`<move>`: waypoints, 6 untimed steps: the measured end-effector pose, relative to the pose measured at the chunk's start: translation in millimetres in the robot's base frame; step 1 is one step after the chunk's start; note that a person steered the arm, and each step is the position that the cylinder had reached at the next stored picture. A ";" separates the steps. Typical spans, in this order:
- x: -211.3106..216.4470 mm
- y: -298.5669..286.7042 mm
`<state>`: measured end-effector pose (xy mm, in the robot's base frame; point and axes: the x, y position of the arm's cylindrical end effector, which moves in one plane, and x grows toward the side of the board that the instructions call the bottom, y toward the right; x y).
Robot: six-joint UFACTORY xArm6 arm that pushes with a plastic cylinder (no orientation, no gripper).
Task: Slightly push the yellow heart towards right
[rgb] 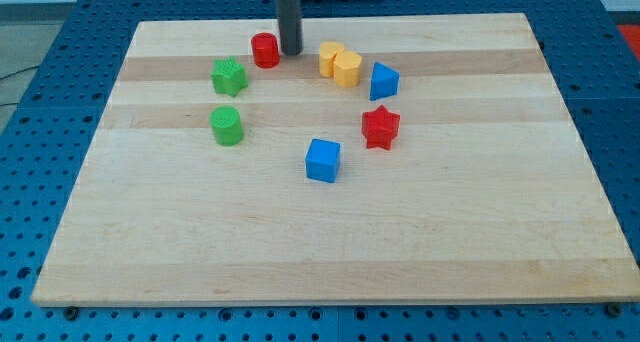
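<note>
1. Yellow is the colour of the two blocks at the far side of the wooden board (330, 252); they touch each other. I take the left one as the yellow heart (347, 69), and the right one, the other yellow block (330, 58), has a shape I cannot make out well.
2. My tip (290, 52) is down at the board, just right of the red cylinder (265, 50) and left of the yellow pair, with a small gap to them. It is only a rod, so it cannot open or close, and it holds nothing.
3. A blue block (384, 81) stands just right of the other yellow block, very near. A red star (380, 127) is nearer to the camera, and a blue cube (323, 160) is nearer again.
4. On the left are a green star (229, 77) and a green cylinder (227, 126), well apart from the heart.
5. Risk, as I judge it: if I push right from here, my tip meets the heart first, so both yellow blocks will move together.
6. A too long push would drive the other yellow block into the blue block.
7. An off-centre contact may turn the heart instead of sliding it.
</note>
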<state>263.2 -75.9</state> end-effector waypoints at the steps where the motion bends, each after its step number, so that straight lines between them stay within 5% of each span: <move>1: 3.6 -5.4; 3: 48.7 39.1; 6: 15.9 72.8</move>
